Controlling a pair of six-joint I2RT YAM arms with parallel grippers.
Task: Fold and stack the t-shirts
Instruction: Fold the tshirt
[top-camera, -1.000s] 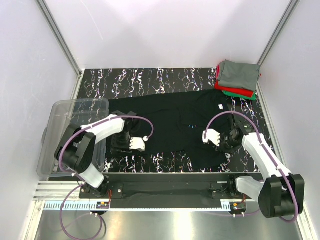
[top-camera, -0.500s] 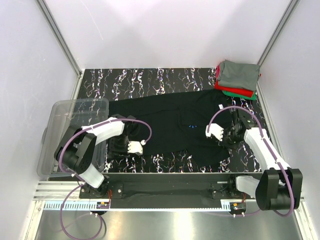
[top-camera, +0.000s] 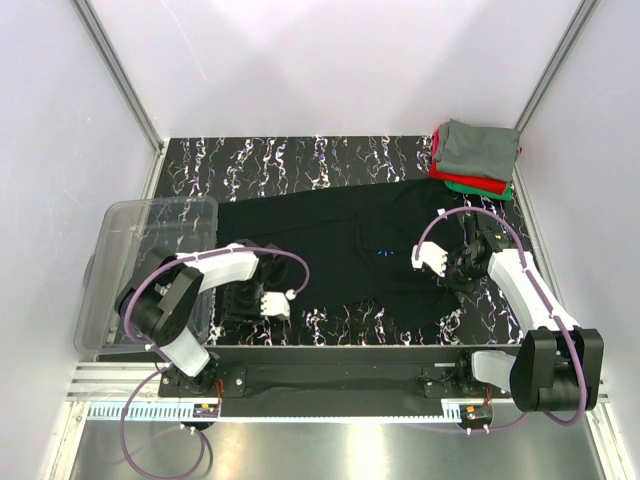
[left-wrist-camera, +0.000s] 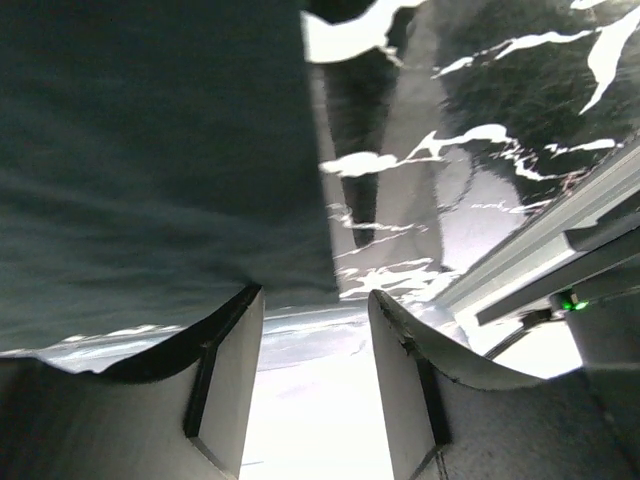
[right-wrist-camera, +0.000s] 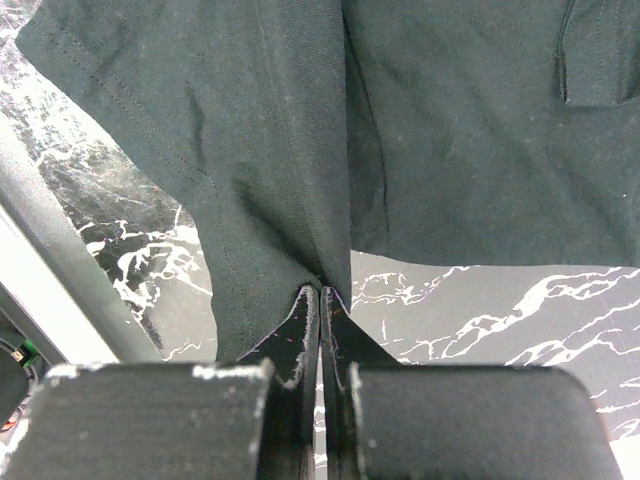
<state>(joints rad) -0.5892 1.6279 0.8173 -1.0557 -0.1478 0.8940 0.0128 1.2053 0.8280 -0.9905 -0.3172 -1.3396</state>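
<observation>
**A:** Where is the shirt being worked on?

**B:** The black cloth t-shirt lies spread across the middle of the black marble-patterned table, long side running left to right. It is flat and its far side, with the sleeve, is already folded in over the body. The stack of folded rectangular shirts, grey on top with red and green beneath, sits in the far right corner, well apart from it.

**A:** So which step is this?

**B:** I'd judge it as taking hold for the next fold. The right gripper is at the shirt's right end. In its wrist view the right gripper has its jaws clenched on a pinch of the black cloth, just beside a stitched hem that is probably a sleeve.

**A:** And the left?

**B:** The left gripper is at the near left edge. In its wrist view the left gripper has its jaws released, with nothing between them. The shirt's edge lies just ahead of the fingertips. I cannot tell whether it touches them.

**A:** What does the next move call for?

**B:** Probably the left jaws should slide onto that hem and close on it, low enough to catch thin cloth lying against the table. Then both arms could lift and carry the fold together. With only one end held, the shirt would likely drag and bunch. The clear plastic bin stands just to the left and plays no part here.
</observation>
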